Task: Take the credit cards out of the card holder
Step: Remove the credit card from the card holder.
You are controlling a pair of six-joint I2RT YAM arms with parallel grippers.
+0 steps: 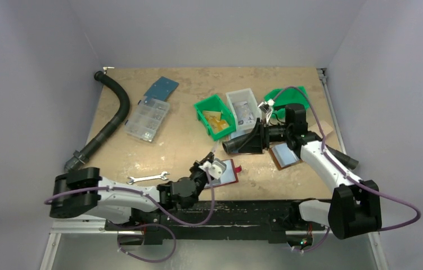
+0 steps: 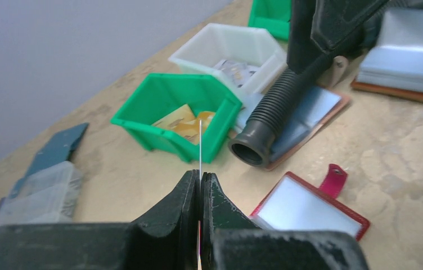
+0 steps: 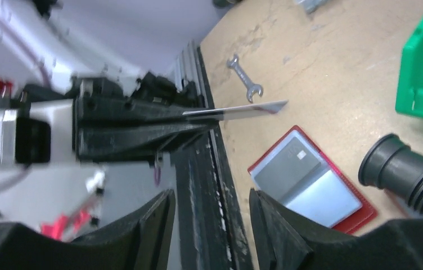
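Maroon card holder (image 3: pixel 310 183) lying open on table (image 1: pixel 158 152), near front edge, just beside left gripper (image 2: pixel 199 181). Left gripper clamping thin credit card (image 3: pixel 243 109), holding it edge-on in air, clear of holder. Right gripper (image 3: pixel 210 198) hovering, jaws apart, gripping nothing. Step in hand, likely: carrying extracted card aside. Next move calling for handing card to right gripper, then going for grey card seemingly sitting in holder pocket.
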